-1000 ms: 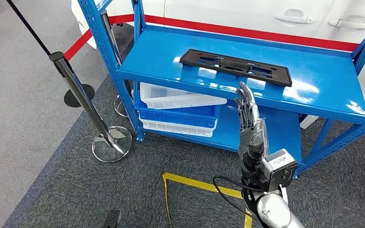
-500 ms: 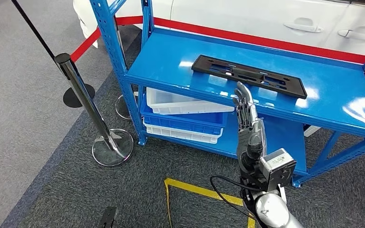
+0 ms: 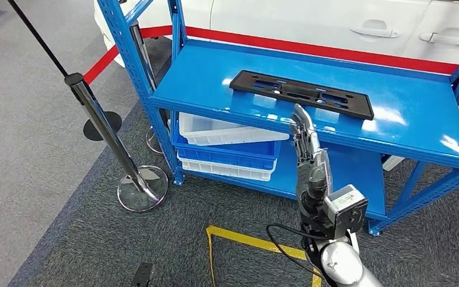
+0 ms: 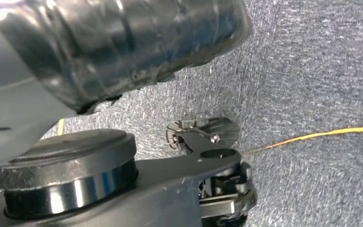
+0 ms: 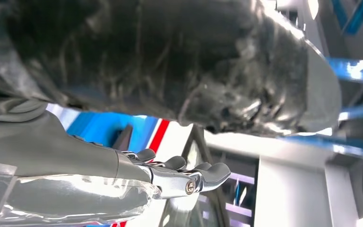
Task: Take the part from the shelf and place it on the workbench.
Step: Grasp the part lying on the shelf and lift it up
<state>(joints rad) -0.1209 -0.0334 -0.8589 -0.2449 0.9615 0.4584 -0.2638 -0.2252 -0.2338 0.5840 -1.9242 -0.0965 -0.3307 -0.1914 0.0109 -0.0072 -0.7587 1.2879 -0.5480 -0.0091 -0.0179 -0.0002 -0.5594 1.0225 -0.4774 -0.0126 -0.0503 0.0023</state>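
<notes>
Your part (image 3: 302, 94), a long flat black plate with slots, lies on the top deck of the blue shelf (image 3: 406, 128), long axis running left to right, right end angled a little nearer to you. It sits mid-deck, with bare blue on every side: a strip to the near edge, wider room to the far edge and to the right. Your right hand (image 3: 306, 146) stands upright just in front of the near edge, below the part, fingers straight and together, holding nothing, not touching the plate. Under the deck, white and blue bins (image 3: 230, 143) stack at the left; a chrome stanchion (image 3: 110, 143) stands left of the shelf on grey carpet, and yellow floor tape (image 3: 245, 236) lies near. The right wrist view adds the extended fingers (image 5: 203, 175) seen edge-on. Your left hand's state you cannot tell from the left wrist view, which looks at carpet.
</notes>
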